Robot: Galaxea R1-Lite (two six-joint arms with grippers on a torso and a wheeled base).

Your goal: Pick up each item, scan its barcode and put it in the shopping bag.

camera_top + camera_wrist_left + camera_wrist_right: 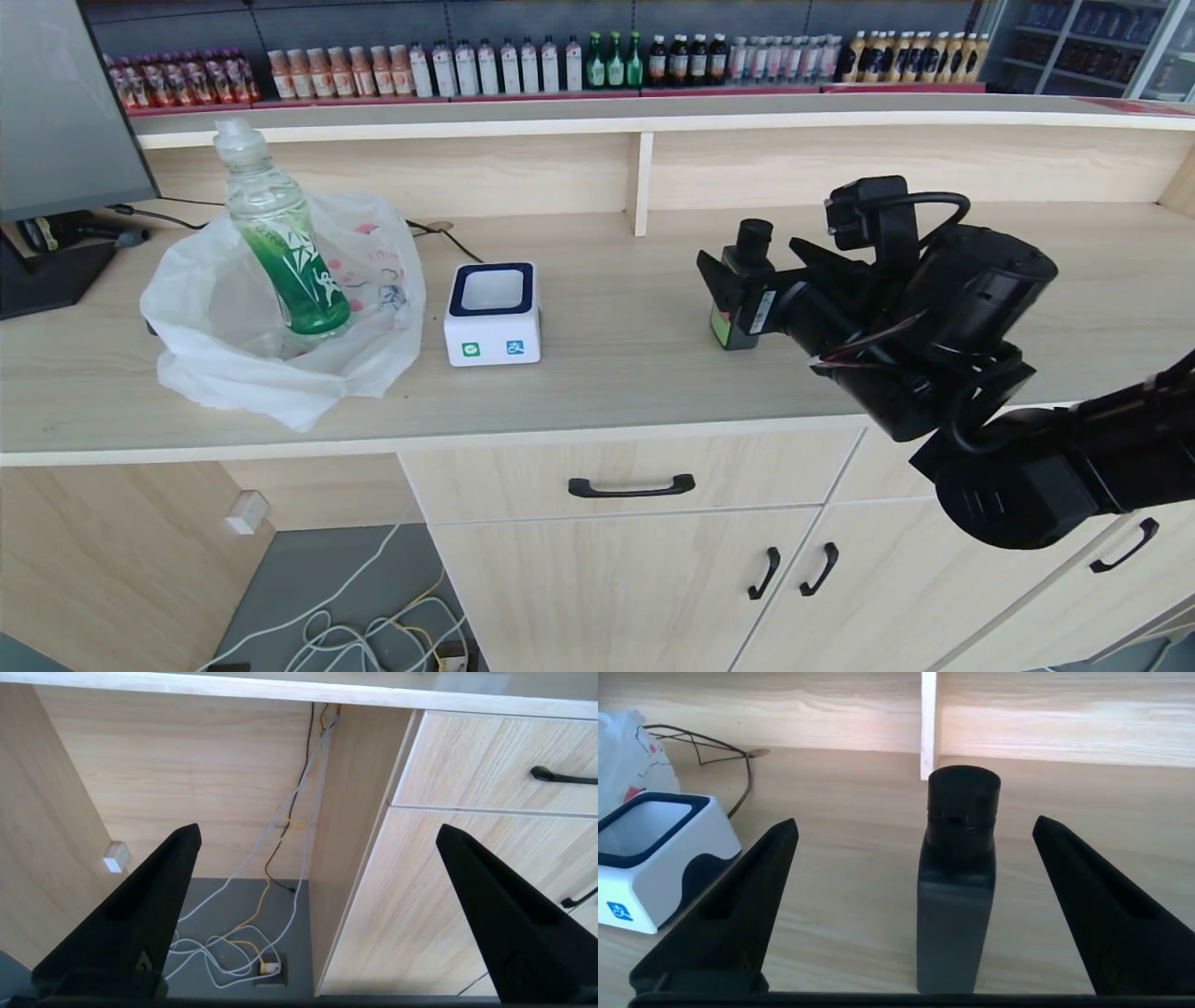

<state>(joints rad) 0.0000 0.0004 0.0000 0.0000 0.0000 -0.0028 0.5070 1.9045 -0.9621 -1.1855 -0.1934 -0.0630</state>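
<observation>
A small dark bottle (744,291) with a black cap and a green label stands upright on the wooden counter (607,373), right of centre. My right gripper (742,285) is open, one finger on each side of the dark bottle (957,896), with a clear gap on both sides in the right wrist view (915,826). The white scanner box (492,313) with a dark blue rim sits left of it, also seen as the scanner (645,854). A white shopping bag (233,364) lies further left, with a clear green-labelled bottle (280,233) standing in it. My left gripper (318,831) hangs open below counter height, holding nothing.
A raised wooden shelf with an upright divider (639,182) runs along the counter's back. A dark monitor (56,103) stands at the far left, with cables (439,233) behind the bag. Drawers and cabinet doors (630,485) lie below the counter, with loose wires (252,943) on the floor.
</observation>
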